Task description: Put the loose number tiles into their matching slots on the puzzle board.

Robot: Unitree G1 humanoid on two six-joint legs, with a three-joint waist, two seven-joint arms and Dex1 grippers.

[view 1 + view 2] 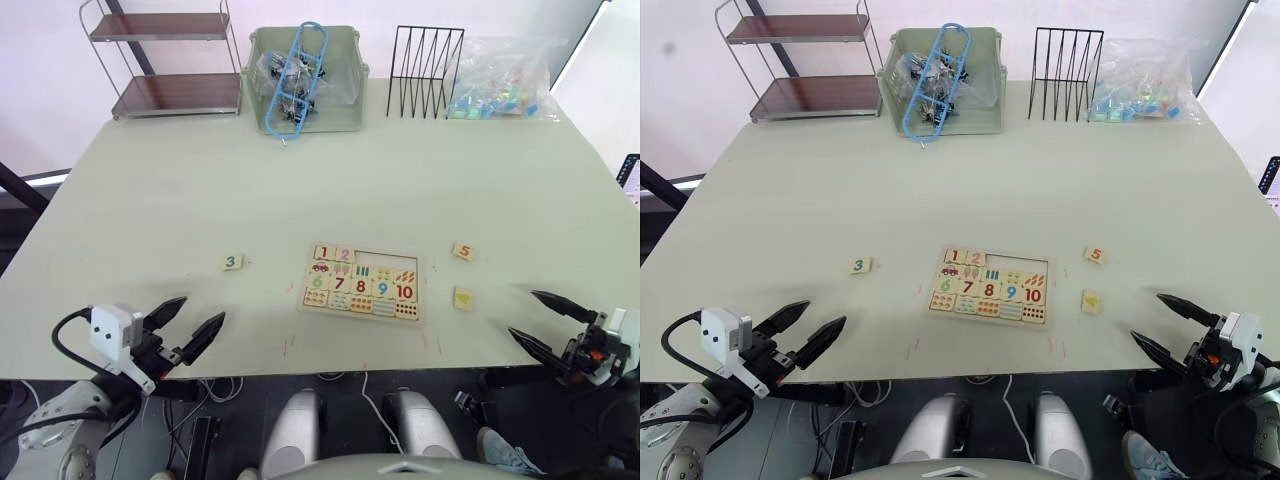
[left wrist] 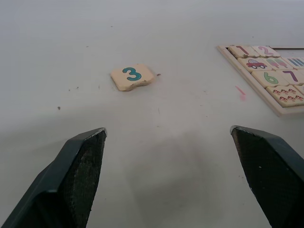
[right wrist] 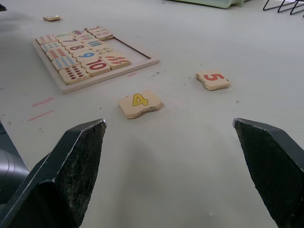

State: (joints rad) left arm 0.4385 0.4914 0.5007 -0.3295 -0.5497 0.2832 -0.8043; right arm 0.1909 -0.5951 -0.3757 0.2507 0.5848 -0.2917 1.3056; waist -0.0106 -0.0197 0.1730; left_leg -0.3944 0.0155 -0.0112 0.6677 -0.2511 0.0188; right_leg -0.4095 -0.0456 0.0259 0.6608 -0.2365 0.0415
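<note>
You are between placements: tiles 1 and 2 already sit in the top row of the puzzle board (image 1: 361, 281), and the three slots (image 1: 386, 257) beside them lie bare. Both sets of jaws stand apart and hold nothing, the left gripper (image 1: 190, 328) and the right gripper (image 1: 538, 321) each hanging near the desk's (image 1: 150, 200) front edge. Tile 3 (image 2: 132, 76) lies to the board's left, straight ahead of your left jaws. Tiles 4 (image 3: 139, 103) and 5 (image 3: 213, 79) lie to its right, the 4 nearer your right jaws. Your next move is probably a reach and a low pinch on a thin, flat tile (hard to get under). The green bin (image 1: 306, 80), wire rack (image 1: 426, 58) and shelf (image 1: 165, 60) stand well back, so nothing blocks either reach.
</note>
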